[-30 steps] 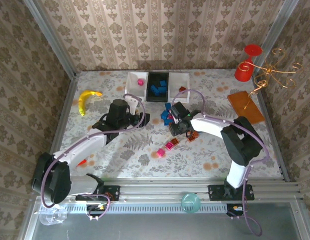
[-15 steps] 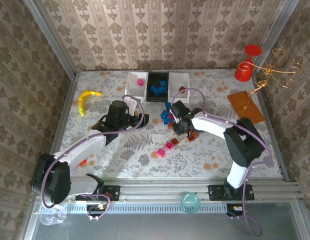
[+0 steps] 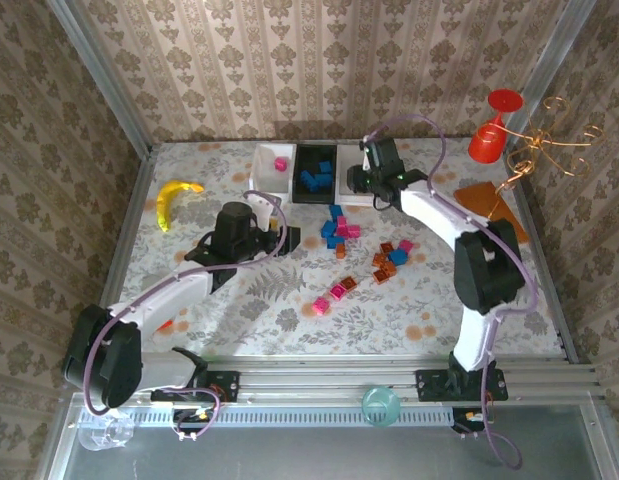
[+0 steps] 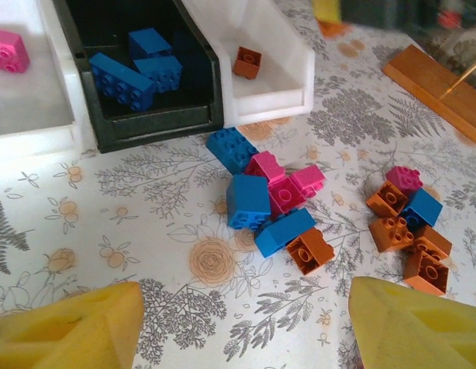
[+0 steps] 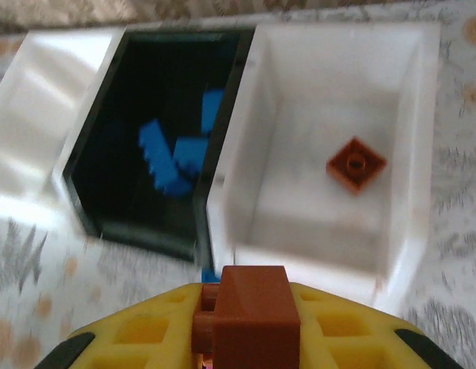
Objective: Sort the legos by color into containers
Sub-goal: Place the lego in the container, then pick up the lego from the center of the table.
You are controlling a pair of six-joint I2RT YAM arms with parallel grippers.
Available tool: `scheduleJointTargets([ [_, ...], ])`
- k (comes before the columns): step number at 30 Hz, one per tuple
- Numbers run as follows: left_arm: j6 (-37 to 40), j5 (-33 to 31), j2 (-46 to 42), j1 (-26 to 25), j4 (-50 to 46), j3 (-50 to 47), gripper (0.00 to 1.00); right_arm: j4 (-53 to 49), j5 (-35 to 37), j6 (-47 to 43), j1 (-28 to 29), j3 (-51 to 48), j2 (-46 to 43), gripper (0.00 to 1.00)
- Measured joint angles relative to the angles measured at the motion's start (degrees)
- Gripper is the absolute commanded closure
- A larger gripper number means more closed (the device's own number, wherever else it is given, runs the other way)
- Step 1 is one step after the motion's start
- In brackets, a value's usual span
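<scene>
Three containers stand in a row at the back: a left white tray (image 3: pixel 272 165) with one pink brick (image 4: pixel 8 50), a black tray (image 3: pixel 314 172) with blue bricks (image 4: pixel 134 69), and a right white tray (image 3: pixel 345 190) with one orange-brown brick (image 5: pixel 355 163). Loose legos lie mid-table: a blue and pink cluster (image 3: pixel 337 230), an orange-brown group (image 3: pixel 387 265) and pink ones (image 3: pixel 331 295). My right gripper (image 5: pixel 249 327) hangs just in front of the right white tray, shut on an orange-brown brick (image 5: pixel 251 304). My left gripper (image 4: pixel 241 338) is open, well above bare table just short of the blue and pink cluster (image 4: pixel 261 200).
A banana (image 3: pixel 174 197) lies at the left. At the right stand a flat orange-brown plate (image 3: pixel 489 205), a red goblet (image 3: pixel 492 125) and a gold wire stand (image 3: pixel 549 130). A teal cup (image 3: pixel 381 405) sits on the front rail.
My right gripper shut on an orange-brown brick at the pile, then swung back and up to the right white tray. The left arm has barely moved.
</scene>
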Motion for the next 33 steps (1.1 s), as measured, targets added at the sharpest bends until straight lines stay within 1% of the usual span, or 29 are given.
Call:
scheduleJointTargets([
  [5, 0.1, 2.1, 1.6, -0.1, -3.0, 1.4, 0.27, -0.4, 0.9, 2.3, -1.9, 13.3, 13.2, 0.62],
  [8, 0.3, 2.6, 2.0, -0.3, -4.4, 2.8, 0.27, -2.4, 1.0, 2.6, -2.8, 20.4, 19.4, 0.52],
  [10, 0.6, 2.6, 2.0, -0.7, -4.4, 3.0, 0.27, -3.8, 0.7, 2.4, -3.1, 22.1, 20.5, 0.47],
  [12, 1.4, 2.8, 2.0, -1.0, -4.2, 2.7, 0.27, -4.5, -0.2, 1.5, -3.3, 21.5, 19.3, 0.42],
  [14, 2.3, 2.8, 2.0, -1.2, -3.3, 1.9, 0.27, -3.5, -1.4, 0.8, -3.3, 16.2, 15.0, 0.39],
  [16, 3.2, 2.8, 2.0, -1.2, -2.2, 0.4, 0.27, -2.6, -2.2, 0.0, -2.7, 7.3, 7.9, 0.36],
  [18, 3.9, 2.7, 2.0, -1.2, -1.0, -1.6, 0.27, -2.8, -2.1, -0.5, -0.9, -2.6, -0.9, 0.33],
  [20, 4.4, 2.7, 2.0, -1.1, 0.9, -3.7, 0.27, -2.4, -1.2, -0.7, 2.3, -10.2, -8.2, 0.3],
  [21, 4.4, 2.7, 2.0, -1.0, 1.7, -4.8, 0.27, -2.3, -0.3, -0.7, 4.8, -13.9, -11.7, 0.29],
  [23, 4.4, 2.5, 2.0, -0.8, 3.1, -6.5, 0.27, -2.0, 0.7, -0.2, 9.0, -19.0, -15.5, 0.25],
  [24, 4.4, 2.1, 1.9, -0.7, 3.7, -7.2, 0.27, -1.9, 1.6, 0.2, 11.7, -21.1, -16.3, 0.24],
  [27, 4.3, 1.0, 1.4, -0.3, 5.4, -8.6, 0.27, -2.0, 4.3, 1.4, 16.3, -25.2, -15.3, 0.2],
  [30, 4.2, 0.2, -0.1, 0.0, 7.1, -9.6, 0.27, -2.1, 6.9, 2.5, 17.5, -26.6, -12.3, 0.19],
  [33, 4.1, 0.0, -1.4, 0.0, 8.1, -9.8, 0.27, -1.1, 9.1, 3.4, 17.5, -26.6, -8.7, 0.22],
])
